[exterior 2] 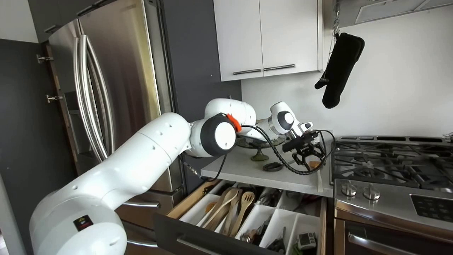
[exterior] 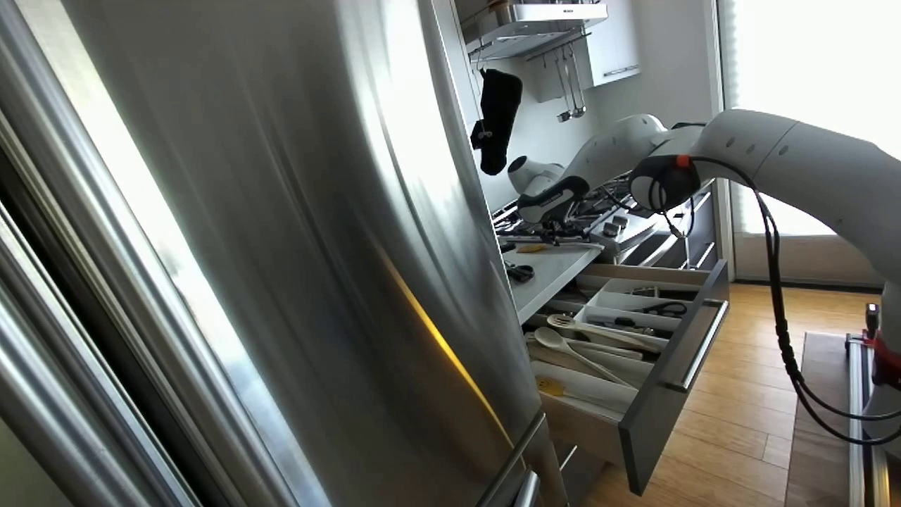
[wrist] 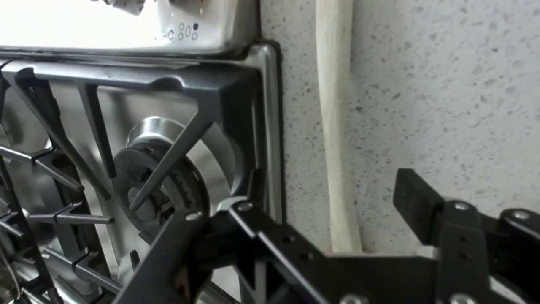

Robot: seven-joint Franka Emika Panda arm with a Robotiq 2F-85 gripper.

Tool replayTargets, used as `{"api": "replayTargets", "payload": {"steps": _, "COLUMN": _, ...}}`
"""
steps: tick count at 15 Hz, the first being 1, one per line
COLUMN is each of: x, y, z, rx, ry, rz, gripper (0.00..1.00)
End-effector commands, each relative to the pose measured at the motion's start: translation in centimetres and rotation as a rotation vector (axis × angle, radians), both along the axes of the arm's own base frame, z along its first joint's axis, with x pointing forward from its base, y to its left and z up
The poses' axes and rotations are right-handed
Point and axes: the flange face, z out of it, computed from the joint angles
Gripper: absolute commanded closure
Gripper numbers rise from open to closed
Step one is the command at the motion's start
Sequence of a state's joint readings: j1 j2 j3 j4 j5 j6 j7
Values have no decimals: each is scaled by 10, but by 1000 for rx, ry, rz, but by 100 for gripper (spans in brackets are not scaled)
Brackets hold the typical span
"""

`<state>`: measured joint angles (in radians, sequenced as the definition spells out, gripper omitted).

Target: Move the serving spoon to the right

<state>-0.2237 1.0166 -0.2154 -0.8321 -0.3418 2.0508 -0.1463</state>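
Observation:
The serving spoon has a long pale handle and an orange head. It lies on the counter beside the stove in an exterior view (exterior 2: 319,182), and its orange head shows in an exterior view (exterior: 533,248). In the wrist view the handle (wrist: 335,126) runs top to bottom over the speckled counter; the head is hidden behind the gripper's body. My gripper (wrist: 336,194) is open, with one finger on each side of the handle, apart from it and holding nothing. The gripper also shows above the spoon in an exterior view (exterior 2: 311,157).
A gas stove (exterior 2: 371,170) adjoins the counter; its grate (wrist: 223,97) lies under the left finger in the wrist view. An open drawer (exterior 2: 193,199) with several wooden utensils juts out below. A black object (exterior 2: 273,166) and a glass stand (exterior 2: 260,155) are on the counter.

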Motion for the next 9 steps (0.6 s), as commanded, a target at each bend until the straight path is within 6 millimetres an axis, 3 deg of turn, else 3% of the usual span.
{"api": "replayTargets", "payload": {"steps": 1, "x": -10, "y": -6, "z": 32, "rx": 104, "ry": -4, "rz": -37, "gripper": 0}}
{"api": "replayTargets", "payload": {"steps": 6, "x": -30, "y": -11, "z": 110, "rx": 228, "ry": -163, "rz": -89, "gripper": 0}}
{"api": "replayTargets", "payload": {"steps": 9, "x": -52, "y": -2, "z": 157, "rx": 298, "ry": -193, "rz": -86, "gripper": 0}}
